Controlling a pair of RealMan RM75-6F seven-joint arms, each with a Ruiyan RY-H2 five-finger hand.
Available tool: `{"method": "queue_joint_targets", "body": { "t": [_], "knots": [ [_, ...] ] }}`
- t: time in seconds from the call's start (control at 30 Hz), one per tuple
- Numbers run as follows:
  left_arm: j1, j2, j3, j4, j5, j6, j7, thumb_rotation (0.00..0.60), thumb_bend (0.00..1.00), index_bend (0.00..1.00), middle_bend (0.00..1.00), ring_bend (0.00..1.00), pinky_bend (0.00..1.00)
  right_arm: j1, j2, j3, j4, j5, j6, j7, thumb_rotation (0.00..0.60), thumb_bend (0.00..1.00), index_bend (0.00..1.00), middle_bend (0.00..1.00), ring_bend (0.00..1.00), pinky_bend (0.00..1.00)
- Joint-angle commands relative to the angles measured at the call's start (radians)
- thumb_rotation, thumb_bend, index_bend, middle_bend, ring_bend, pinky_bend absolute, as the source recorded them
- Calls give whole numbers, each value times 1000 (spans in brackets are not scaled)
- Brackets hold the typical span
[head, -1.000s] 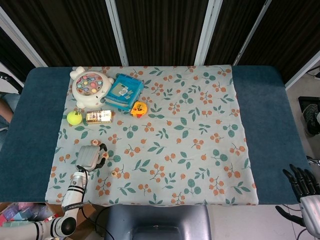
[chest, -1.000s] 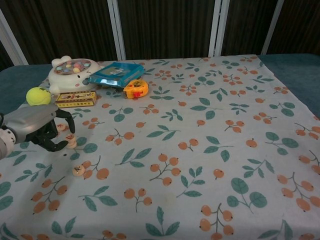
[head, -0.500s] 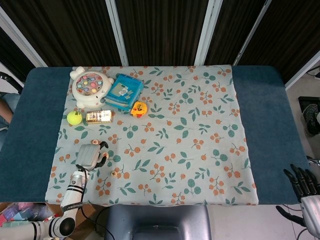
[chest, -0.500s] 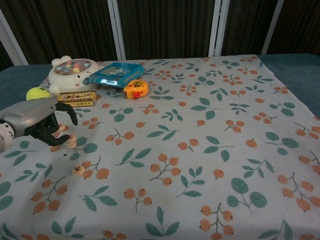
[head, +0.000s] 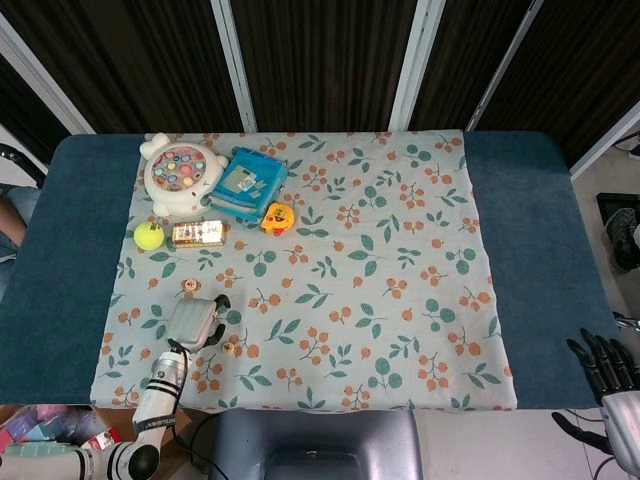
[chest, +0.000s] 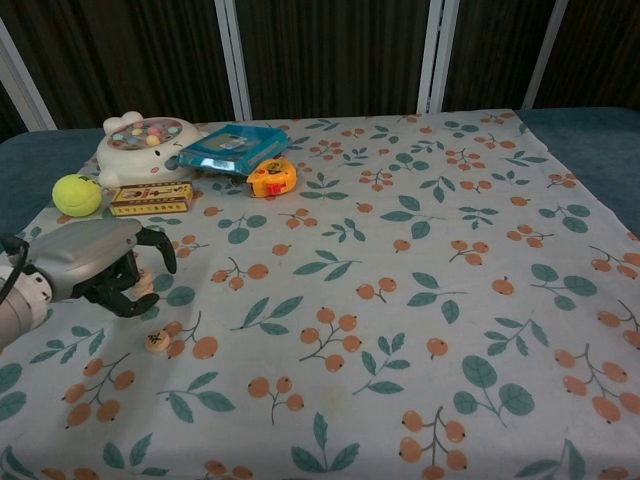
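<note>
My left hand (head: 195, 322) (chest: 92, 262) hovers low over the floral cloth (head: 400, 250) near its front left corner. The fingers curl downward and the thumb is spread apart from them. A small round wooden piece (chest: 143, 284) lies on the cloth between thumb and fingers; no firm pinch shows. A second piece (head: 229, 348) (chest: 157, 341) lies just in front of the hand, and a third piece (head: 188, 286) lies just behind it. My right hand (head: 603, 366) hangs off the table's front right corner, fingers spread and holding nothing.
At the back left stand a white fishing toy (head: 177, 176) (chest: 139, 140), a blue box (head: 246, 183) (chest: 232, 147), a yellow tape measure (head: 277, 217) (chest: 271, 177), a tennis ball (head: 149, 235) (chest: 77, 194) and a small flat box (head: 198, 233) (chest: 152, 197). The blue table (head: 540, 250) extends past the cloth.
My left hand has slid right and toward the front edge. The wooden pieces and my right hand have stayed put.
</note>
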Motion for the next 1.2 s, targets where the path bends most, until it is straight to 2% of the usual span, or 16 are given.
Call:
{"method": "queue_joint_targets", "body": {
  "t": [0.03, 0.9, 1.2],
  "knots": [
    [2, -2, 4, 2, 1, 7, 11, 600, 403, 391, 1000, 1000, 1000, -2, 2, 2, 3, 2, 5, 8, 600, 205, 0, 0, 0, 31],
    [26, 29, -1, 5, -19, -7, -17, 600, 403, 421, 1000, 1000, 1000, -4, -1, 3, 4, 2, 8, 6, 600, 205, 0, 0, 0, 30],
    [32, 27, -6, -9, 59, 11, -96, 600, 404, 382, 1000, 1000, 1000, -4, -2, 3, 2, 3, 5, 1, 600, 205, 0, 0, 0, 30]
  ]
}}
